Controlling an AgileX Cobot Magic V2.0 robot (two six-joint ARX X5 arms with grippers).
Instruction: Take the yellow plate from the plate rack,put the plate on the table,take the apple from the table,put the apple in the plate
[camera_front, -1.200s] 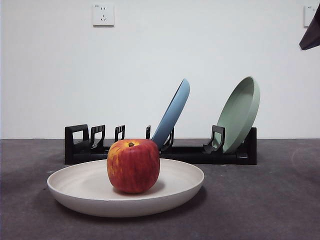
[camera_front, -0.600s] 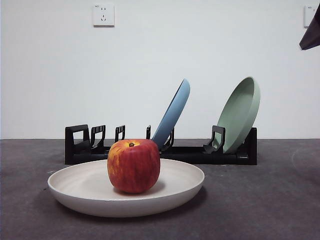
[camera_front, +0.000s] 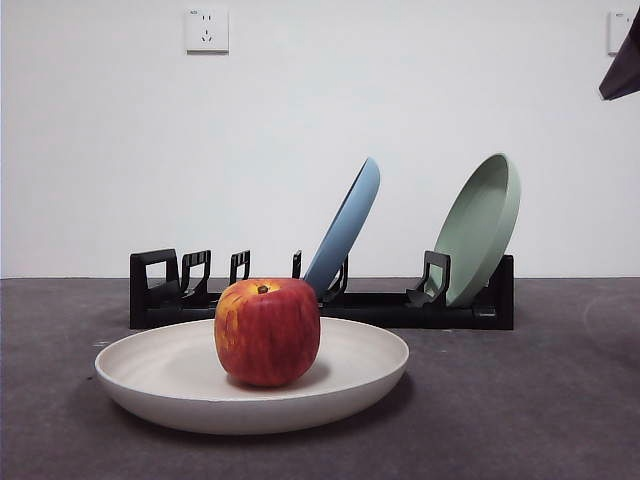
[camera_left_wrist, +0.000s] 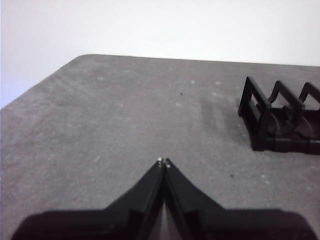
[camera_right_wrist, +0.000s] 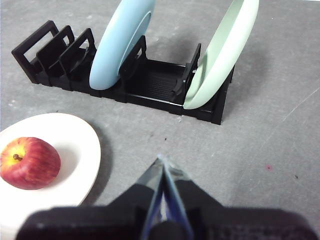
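The apple (camera_front: 267, 331) sat in the yellow plate (camera_front: 160, 375) on the table (camera_front: 520, 400), in front of the plate rack (camera_front: 155, 285). Both end effectors, left (camera_left_wrist: 163, 162) and right (camera_right_wrist: 161, 159), hung pressed together, holding nothing.

I saw the yellow plate (camera_front: 340, 385) and apple (camera_front: 267, 332) stay still.
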